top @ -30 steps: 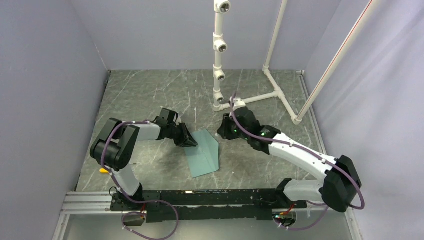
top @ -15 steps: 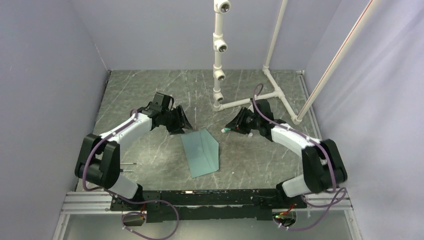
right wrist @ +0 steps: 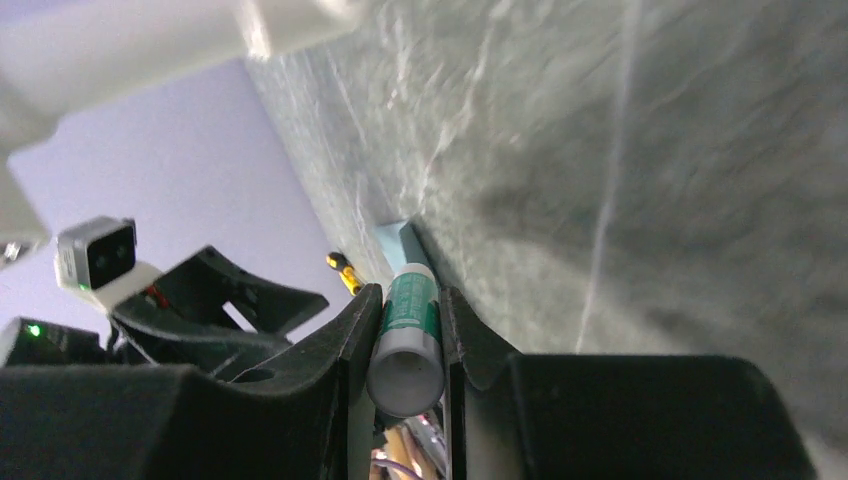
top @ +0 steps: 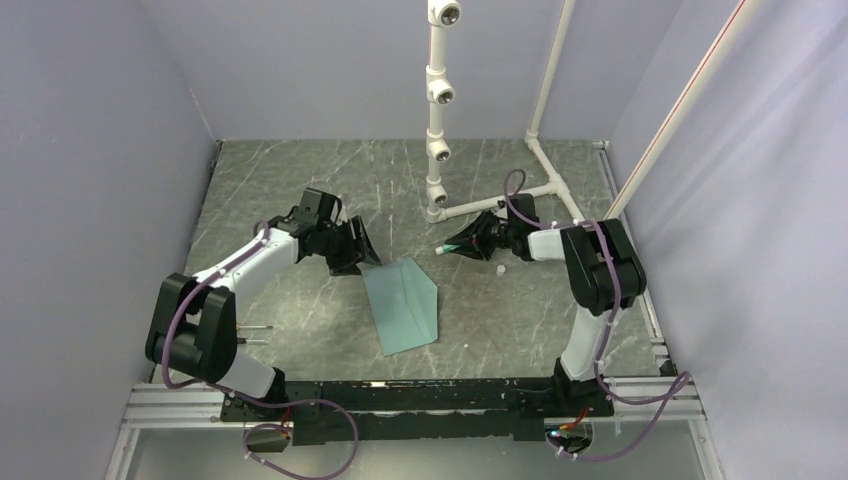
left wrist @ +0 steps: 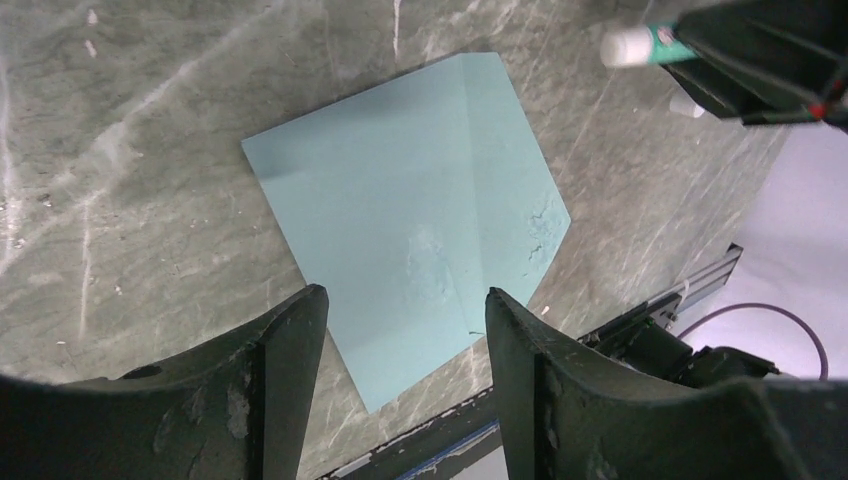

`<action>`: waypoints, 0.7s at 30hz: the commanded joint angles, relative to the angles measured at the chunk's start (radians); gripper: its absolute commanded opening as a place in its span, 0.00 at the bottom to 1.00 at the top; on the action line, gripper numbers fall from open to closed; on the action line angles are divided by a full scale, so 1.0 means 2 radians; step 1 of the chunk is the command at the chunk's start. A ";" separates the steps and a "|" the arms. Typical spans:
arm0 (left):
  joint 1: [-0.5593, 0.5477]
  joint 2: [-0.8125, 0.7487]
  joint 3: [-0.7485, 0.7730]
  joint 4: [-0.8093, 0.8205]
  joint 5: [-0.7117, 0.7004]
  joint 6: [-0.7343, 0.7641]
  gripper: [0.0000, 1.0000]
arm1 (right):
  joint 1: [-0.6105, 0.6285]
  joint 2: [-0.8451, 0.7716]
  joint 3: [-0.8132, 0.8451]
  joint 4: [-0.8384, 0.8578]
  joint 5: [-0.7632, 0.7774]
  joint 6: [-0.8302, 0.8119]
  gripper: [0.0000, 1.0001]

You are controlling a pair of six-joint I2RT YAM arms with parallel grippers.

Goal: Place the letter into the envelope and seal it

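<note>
The teal envelope (top: 403,303) lies flat on the marble table with its flap open to the right, and also fills the left wrist view (left wrist: 420,220). The letter does not show in any view. My left gripper (top: 365,250) hovers just off the envelope's far left corner, open and holding nothing (left wrist: 406,295). My right gripper (top: 447,247) is to the right of the envelope and apart from it. It is shut (right wrist: 412,292) on a green-and-white glue stick (right wrist: 408,320), whose white tip (left wrist: 640,42) points towards the envelope.
A small white cap (top: 499,268) lies on the table below the right gripper. A white pipe frame (top: 438,120) stands at the back, with its base bars (top: 500,200) just behind the right gripper. A black rail (top: 400,395) runs along the near edge.
My left gripper opened and drew back up-left off the envelope's edge. The right arm came down and turned its gripper, keeping the glue stick near the envelope. The envelope stayed put.
</note>
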 commanded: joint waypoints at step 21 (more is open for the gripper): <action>0.002 0.070 0.019 0.014 0.041 0.030 0.53 | -0.015 -0.030 0.037 -0.108 0.048 -0.090 0.43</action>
